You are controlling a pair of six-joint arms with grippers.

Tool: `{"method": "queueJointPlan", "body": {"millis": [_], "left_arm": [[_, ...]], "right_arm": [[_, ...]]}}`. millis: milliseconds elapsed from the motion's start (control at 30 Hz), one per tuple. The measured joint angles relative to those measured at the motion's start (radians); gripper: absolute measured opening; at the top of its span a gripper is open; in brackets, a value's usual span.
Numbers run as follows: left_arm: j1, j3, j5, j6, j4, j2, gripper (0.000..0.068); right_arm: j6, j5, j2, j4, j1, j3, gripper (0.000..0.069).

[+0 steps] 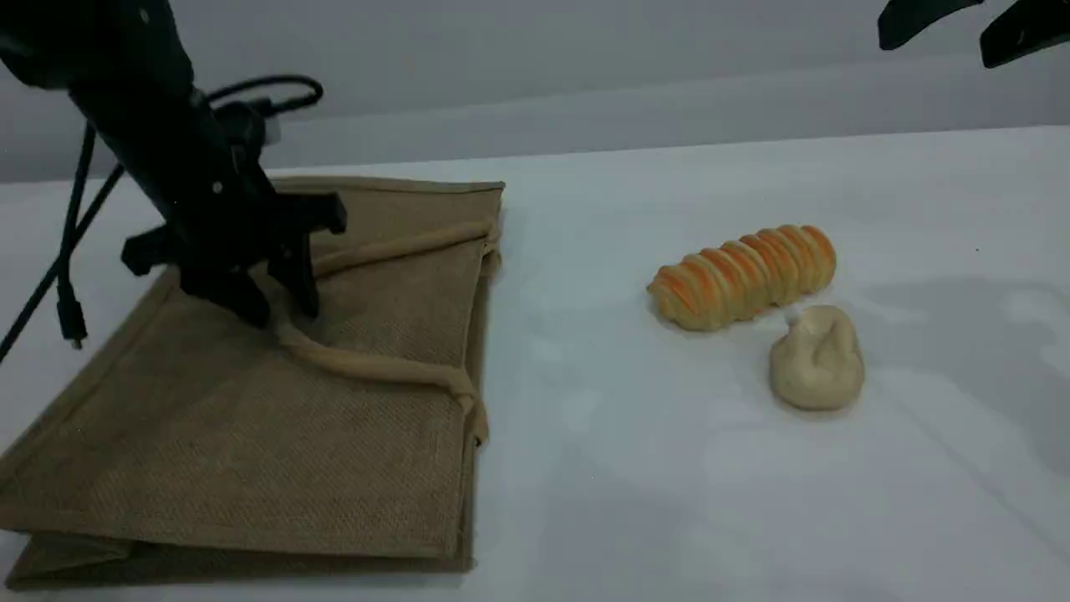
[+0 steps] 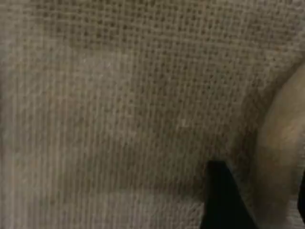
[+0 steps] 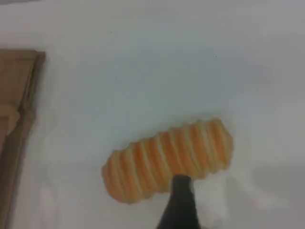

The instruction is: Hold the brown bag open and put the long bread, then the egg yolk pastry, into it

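Two arms on our desk (image 1: 627, 468). Biggest thing is the brown bag (image 1: 251, 435), lying flat at the left edge, mouth toward the middle. Our left gripper (image 1: 280, 313) is down on its upper rope handle (image 1: 368, 364), fingers spread either side, not clamped. Near the right edge sits the long bread (image 1: 744, 276), the egg yolk pastry (image 1: 817, 359) just in front. Our right gripper (image 1: 974, 38) hangs above the far right corner, wide open, holding nothing.

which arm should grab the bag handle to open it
Left. Its open claw is down on the flat bag, fingers either side of the upper rope handle. The right claw is open, high above the bread, far from the bag.
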Motion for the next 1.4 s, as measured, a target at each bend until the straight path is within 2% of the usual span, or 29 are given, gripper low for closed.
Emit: {"method": "queueJointPlan", "body": {"millis": [133,200,267,367,400,500,600,800,1067,1167,1400], "left_arm": [[0.000,0.000,0.000,-0.029,0.039,0.023,0.0350],[0.000,0.000,-0.005,-0.029,0.038,0.023,0.0316],[0.000,0.000,-0.008,-0.029,0.034,0.023,0.0248],[0.000,0.000,-0.015,-0.029,0.031,0.020,0.0100],[0.000,-0.001,-0.015,-0.029,0.032,0.016,0.0086],[0.001,-0.024,0.025,-0.022,0.043,-0.012,0.0087],[0.001,-0.082,0.087,0.033,0.043,-0.074,0.0087],[0.001,-0.266,0.314,0.231,0.028,-0.216,0.0087],[0.001,-0.498,0.620,0.472,-0.109,-0.300,0.0087],[0.001,-0.544,0.656,0.551,-0.126,-0.320,0.0087],[0.001,-0.547,0.658,0.605,-0.120,-0.372,0.0087]], "right_arm": [[0.000,0.000,0.000,0.000,0.000,0.000,0.0533],[0.000,0.000,0.000,0.000,0.000,0.000,0.0533],[0.000,0.000,0.000,0.000,0.000,0.000,0.0533],[0.000,0.000,0.000,0.000,0.000,0.000,0.0533],[0.000,0.000,0.000,0.000,0.000,0.000,0.0533],[0.000,0.000,0.016,0.005,0.000,0.000,0.0533],[0.000,0.014,0.034,0.027,0.000,0.000,0.0533],[-0.014,0.015,0.061,0.074,0.001,0.000,0.0533],[-0.180,-0.029,0.161,0.231,0.001,-0.004,0.0533],[-0.240,-0.067,0.197,0.294,0.001,-0.005,0.0533],[-0.355,-0.186,0.261,0.382,0.001,-0.005,0.0533]]}}
